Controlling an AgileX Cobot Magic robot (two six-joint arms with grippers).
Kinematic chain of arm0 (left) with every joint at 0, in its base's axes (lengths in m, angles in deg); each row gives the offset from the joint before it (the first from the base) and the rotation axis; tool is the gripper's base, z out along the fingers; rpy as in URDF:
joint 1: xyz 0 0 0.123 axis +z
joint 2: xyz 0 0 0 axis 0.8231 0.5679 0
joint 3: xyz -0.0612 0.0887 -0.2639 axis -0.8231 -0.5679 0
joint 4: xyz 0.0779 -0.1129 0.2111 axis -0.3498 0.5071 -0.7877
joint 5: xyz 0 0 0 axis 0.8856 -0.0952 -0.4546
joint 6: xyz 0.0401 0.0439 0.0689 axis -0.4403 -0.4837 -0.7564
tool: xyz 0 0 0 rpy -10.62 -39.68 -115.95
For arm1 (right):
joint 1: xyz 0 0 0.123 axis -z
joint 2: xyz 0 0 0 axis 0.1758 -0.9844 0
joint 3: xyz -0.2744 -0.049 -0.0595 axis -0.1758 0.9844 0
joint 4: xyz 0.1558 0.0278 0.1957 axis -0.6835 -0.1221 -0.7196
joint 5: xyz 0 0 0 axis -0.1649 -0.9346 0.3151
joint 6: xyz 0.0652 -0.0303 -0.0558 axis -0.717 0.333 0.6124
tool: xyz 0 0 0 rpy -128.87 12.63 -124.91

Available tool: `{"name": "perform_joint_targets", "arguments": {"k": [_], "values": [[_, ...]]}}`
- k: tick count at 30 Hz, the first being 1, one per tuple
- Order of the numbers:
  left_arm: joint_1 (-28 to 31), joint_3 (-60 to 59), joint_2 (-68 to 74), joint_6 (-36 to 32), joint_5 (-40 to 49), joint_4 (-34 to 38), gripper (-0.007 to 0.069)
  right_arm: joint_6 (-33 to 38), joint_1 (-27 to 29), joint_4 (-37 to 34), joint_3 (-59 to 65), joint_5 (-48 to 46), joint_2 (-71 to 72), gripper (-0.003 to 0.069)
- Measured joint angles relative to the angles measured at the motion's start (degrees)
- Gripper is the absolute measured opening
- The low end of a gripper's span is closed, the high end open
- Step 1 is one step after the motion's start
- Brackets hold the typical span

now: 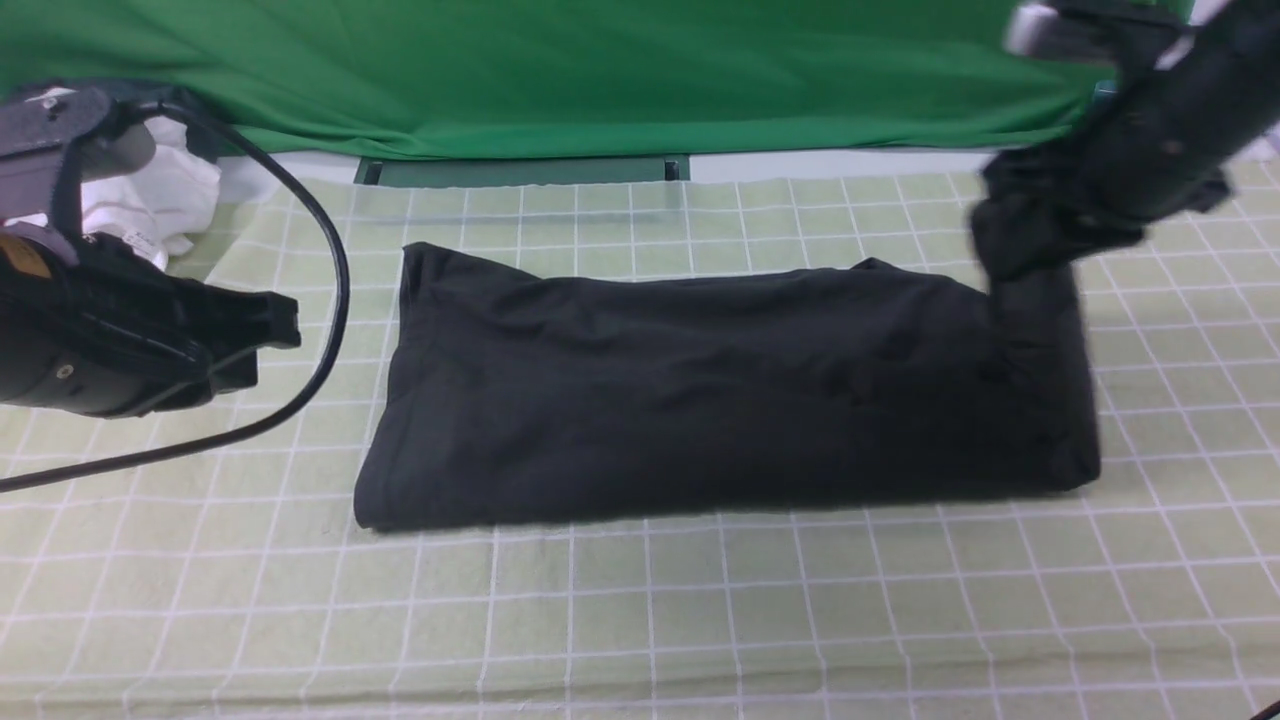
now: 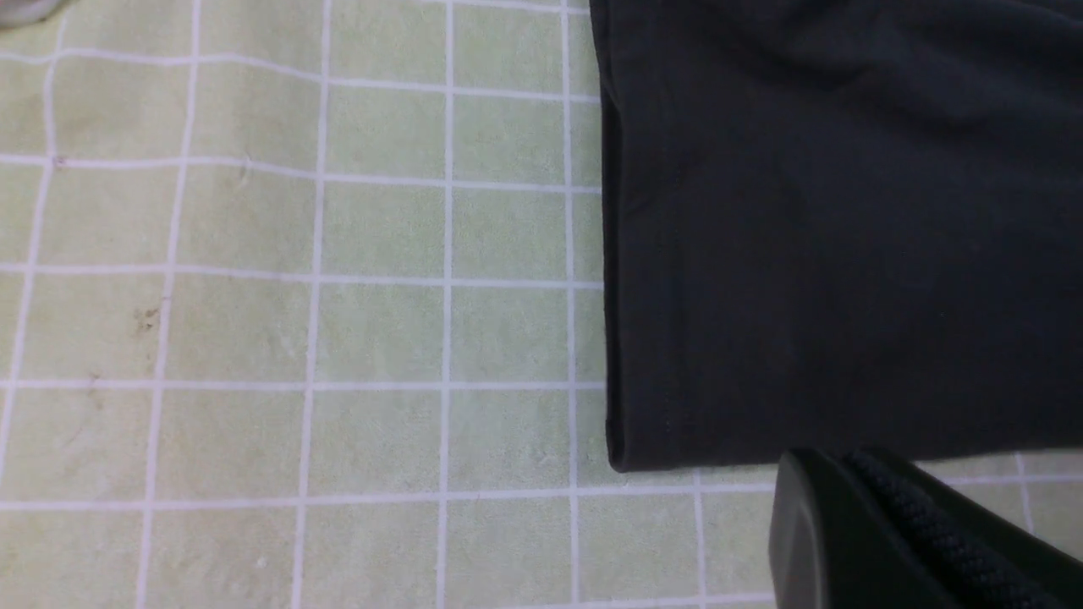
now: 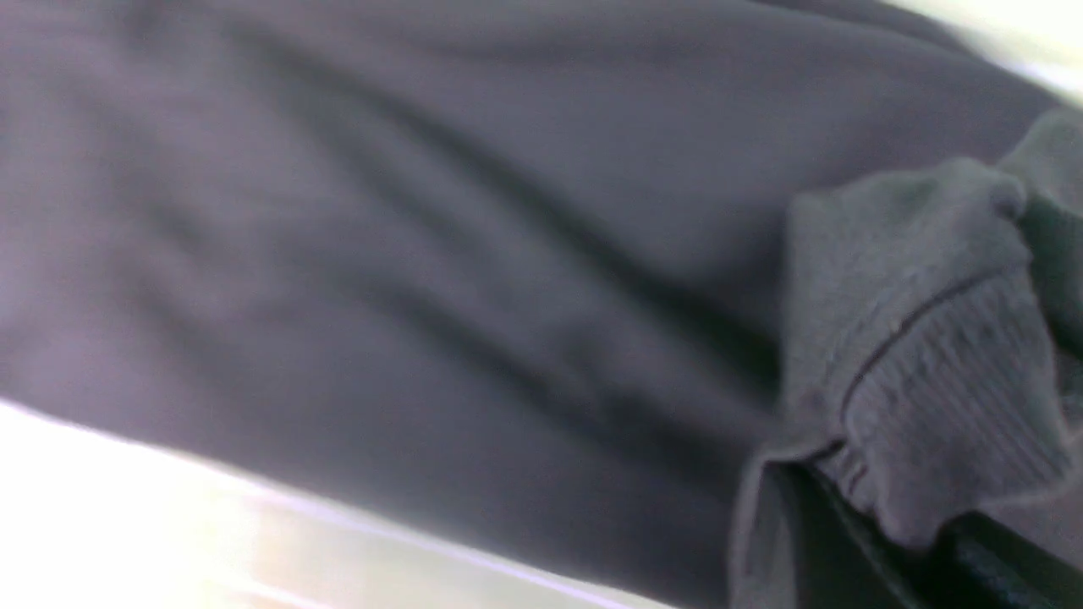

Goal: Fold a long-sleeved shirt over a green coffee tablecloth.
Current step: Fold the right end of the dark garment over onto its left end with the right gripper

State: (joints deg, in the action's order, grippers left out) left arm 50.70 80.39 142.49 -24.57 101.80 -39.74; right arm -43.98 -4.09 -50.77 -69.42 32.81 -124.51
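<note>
Black shirt [image 1: 700, 390] lies folded into a long band across the middle of the checked tablecloth [image 1: 700, 620]. Right gripper [image 1: 1020, 240] at the shirt's far right corner, jaws clamped on bunched fabric with a ribbed cuff [image 3: 931, 381], that corner lifted off the cloth. View blurred there. Left gripper [image 1: 275, 335] fully closed, holding nothing, above bare tablecloth just left of the shirt's edge. White garment [image 1: 150, 200] heaped at far left

Bright green fabric backdrop [image 1: 600, 70] draped across the rear, dark strip [image 1: 520, 172] beneath its hem, soft even light
</note>
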Motion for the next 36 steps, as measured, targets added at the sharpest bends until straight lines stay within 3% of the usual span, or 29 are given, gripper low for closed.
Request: {"name": "perform_joint_targets", "arguments": {"k": [15,29,32,35,36], "values": [[0.0,0.0,-10.0,0.2,2.7,1.2,0.0011,-3.6,-22.3,-7.3,-20.1,3.4,-15.1,0.0056],[0.0,0.0,-13.5,0.3,7.9,1.2,0.0011,-7.5,-29.1,-13.0,-31.5,7.7,-29.4,0.0075],[0.0,0.0,-13.5,0.3,8.0,1.2,0.0011,-7.6,-29.6,-14.3,-31.7,10.0,-30.6,0.0131],[0.0,0.0,-13.5,0.4,8.0,1.2,0.0011,-7.4,-30.1,-15.1,-31.9,10.8,-30.9,0.0333],[0.0,0.0,-13.5,0.4,8.0,1.2,0.0011,-7.4,-30.1,-15.0,-31.9,10.8,-30.9,0.0333]]}}
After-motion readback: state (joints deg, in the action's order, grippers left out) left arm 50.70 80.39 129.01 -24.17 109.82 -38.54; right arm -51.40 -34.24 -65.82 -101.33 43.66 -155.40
